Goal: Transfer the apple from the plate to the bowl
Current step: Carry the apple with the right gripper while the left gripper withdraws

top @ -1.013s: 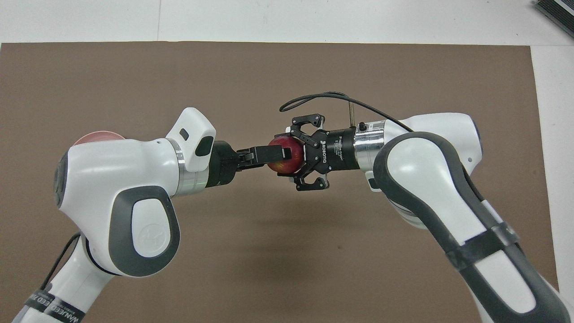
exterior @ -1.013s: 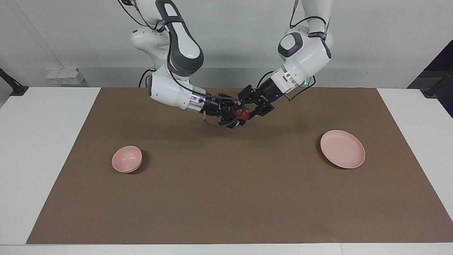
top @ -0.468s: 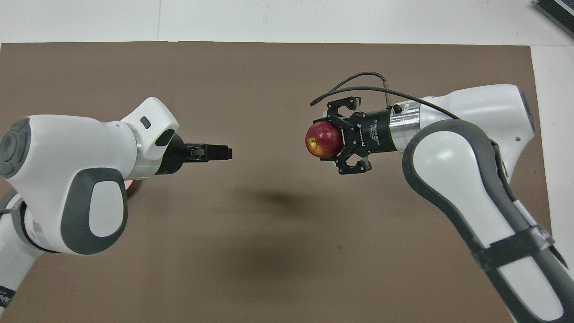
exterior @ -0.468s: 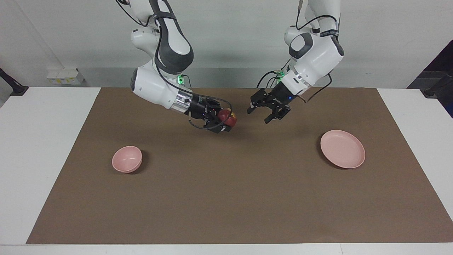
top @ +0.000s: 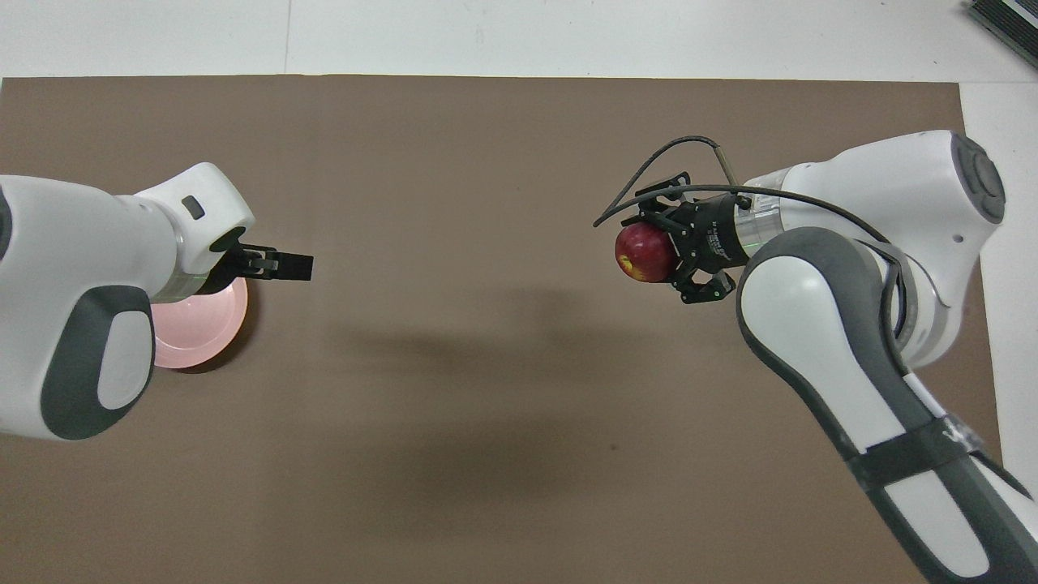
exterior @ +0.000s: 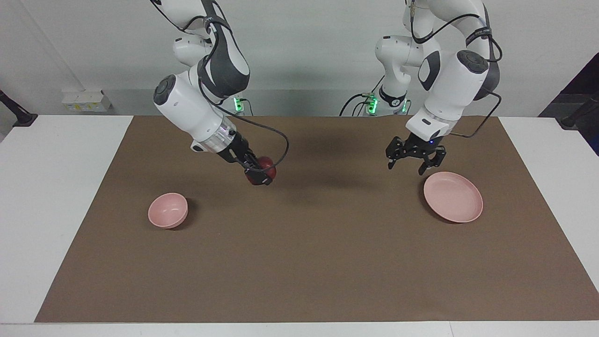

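The dark red apple (exterior: 266, 164) is held in my right gripper (exterior: 262, 173), which is shut on it above the brown mat, between the table's middle and the bowl (exterior: 167, 210). The overhead view shows the apple (top: 642, 255) in the right gripper (top: 653, 253); there the bowl is hidden under the right arm. My left gripper (exterior: 405, 168) is open and empty, over the mat just beside the rim of the pink plate (exterior: 453, 196). The plate holds nothing. The left gripper (top: 292, 265) and part of the plate (top: 207, 324) also show in the overhead view.
A brown mat (exterior: 309, 243) covers most of the white table (exterior: 51, 196). A small white box (exterior: 84, 100) sits at the wall by the right arm's end. A dark object (top: 1005, 18) lies off the mat's corner.
The left gripper has let go of the apple and drawn back toward the plate. The right gripper has carried the apple away from the middle, lower and toward the bowl's end.
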Robot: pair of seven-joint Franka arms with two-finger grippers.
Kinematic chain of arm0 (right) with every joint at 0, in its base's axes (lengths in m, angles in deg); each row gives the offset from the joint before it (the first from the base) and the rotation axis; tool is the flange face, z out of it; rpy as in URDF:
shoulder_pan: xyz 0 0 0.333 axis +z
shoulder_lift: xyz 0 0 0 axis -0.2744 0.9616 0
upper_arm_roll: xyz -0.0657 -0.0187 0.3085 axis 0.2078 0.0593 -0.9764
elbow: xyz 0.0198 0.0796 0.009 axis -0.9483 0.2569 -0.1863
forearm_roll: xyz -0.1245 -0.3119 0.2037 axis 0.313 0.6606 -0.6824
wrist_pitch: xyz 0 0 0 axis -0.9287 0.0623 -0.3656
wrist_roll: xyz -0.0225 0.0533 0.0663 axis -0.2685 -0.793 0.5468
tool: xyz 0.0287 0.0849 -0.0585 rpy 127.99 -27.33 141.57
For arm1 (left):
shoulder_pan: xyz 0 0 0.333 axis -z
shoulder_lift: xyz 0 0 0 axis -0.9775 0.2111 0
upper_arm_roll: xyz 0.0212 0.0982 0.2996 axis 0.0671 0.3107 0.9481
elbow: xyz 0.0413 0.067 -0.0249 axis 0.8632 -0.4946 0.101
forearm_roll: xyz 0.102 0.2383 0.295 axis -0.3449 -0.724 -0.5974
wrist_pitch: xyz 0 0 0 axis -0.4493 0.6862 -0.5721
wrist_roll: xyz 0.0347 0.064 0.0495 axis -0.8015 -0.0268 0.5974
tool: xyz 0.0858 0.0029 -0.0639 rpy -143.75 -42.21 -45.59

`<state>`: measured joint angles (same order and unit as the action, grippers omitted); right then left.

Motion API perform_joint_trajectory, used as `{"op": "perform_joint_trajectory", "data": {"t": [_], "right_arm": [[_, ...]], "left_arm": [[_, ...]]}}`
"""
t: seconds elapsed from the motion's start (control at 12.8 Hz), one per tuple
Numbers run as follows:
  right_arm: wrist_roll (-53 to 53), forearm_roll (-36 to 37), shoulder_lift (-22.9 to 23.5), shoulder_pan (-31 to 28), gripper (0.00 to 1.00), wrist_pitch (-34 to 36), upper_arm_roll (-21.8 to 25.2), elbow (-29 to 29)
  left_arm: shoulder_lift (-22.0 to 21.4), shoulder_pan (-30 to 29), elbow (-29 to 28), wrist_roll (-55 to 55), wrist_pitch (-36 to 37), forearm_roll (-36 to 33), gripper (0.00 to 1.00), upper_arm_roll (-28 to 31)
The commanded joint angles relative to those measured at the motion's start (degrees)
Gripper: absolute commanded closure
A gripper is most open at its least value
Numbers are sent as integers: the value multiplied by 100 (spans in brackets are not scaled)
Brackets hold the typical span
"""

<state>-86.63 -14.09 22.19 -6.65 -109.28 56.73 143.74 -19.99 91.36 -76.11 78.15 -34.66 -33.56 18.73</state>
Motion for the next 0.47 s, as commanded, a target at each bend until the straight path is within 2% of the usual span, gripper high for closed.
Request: {"op": "perform_joint_trajectory", "data": {"t": [0.0, 0.23, 0.39], "right_arm": [[688, 838, 31, -251, 100, 144, -29, -95], [1707, 1588, 67, -619, 100, 460, -29, -235], [2349, 1930, 145, -883, 100, 584, -20, -384]], "left_arm": [[32, -272, 1176, -67, 1212, -305, 0, -56], [32, -554, 2347, -374, 2487, -305, 0, -39], [40, -616, 2735, -498, 3174, -287, 0, -30]]}}
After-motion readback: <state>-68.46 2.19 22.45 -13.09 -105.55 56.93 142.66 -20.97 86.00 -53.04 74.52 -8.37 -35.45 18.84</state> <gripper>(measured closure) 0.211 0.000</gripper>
